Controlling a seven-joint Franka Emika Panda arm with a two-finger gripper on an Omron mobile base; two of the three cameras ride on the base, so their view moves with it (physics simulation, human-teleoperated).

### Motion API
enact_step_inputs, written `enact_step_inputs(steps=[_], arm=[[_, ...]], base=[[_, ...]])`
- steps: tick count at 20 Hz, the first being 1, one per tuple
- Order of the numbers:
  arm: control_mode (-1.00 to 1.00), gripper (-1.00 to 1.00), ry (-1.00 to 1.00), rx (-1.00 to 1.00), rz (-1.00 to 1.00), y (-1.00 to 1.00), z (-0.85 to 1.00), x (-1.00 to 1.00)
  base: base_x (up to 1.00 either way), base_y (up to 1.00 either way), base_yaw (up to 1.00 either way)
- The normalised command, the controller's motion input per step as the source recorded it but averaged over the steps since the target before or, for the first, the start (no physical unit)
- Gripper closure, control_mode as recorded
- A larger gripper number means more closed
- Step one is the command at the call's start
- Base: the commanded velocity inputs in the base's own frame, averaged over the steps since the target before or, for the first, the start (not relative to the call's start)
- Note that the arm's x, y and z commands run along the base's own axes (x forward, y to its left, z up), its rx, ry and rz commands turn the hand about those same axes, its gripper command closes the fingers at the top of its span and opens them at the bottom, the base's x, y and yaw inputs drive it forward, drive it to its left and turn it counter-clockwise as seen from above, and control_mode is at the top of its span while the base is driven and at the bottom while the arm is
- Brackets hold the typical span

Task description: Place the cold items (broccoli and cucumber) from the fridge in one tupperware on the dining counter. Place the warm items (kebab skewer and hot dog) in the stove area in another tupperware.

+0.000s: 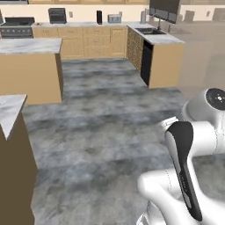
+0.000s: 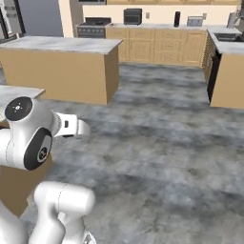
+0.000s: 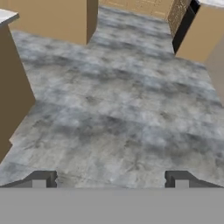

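The pincer (image 3: pixel 110 179) stands with its two dark finger tips (image 3: pixel 43 178) wide apart and nothing between them, pointing down over the grey mottled floor (image 3: pixel 118 109) in the hand view. The folded white arm (image 1: pixel 189 176) sits over open floor, between a marble-topped island table (image 2: pixel 62 45) ahead to the left and a table with a sink (image 1: pixel 151 31) to the right, while the stove (image 1: pixel 17 27) stands against the far wall beside wooden cabinets (image 1: pixel 94 41). No broccoli, cucumber, kebab skewer, hot dog or tupperware can be made out; where they are cannot be told.
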Motion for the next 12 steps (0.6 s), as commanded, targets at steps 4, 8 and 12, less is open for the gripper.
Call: enact_step_inputs(steps=[4,8,12], arm=[[1.0,-1.0,0.0,0.0,0.0,0.0,0.0,0.0],[1.0,-1.0,0.0,0.0,0.0,0.0,0.0,0.0],[1.0,-1.0,0.0,0.0,0.0,0.0,0.0,0.0]], base=[[1.0,-0.63,0.22],[1.0,-0.63,0.21],[1.0,-0.57,0.19]])
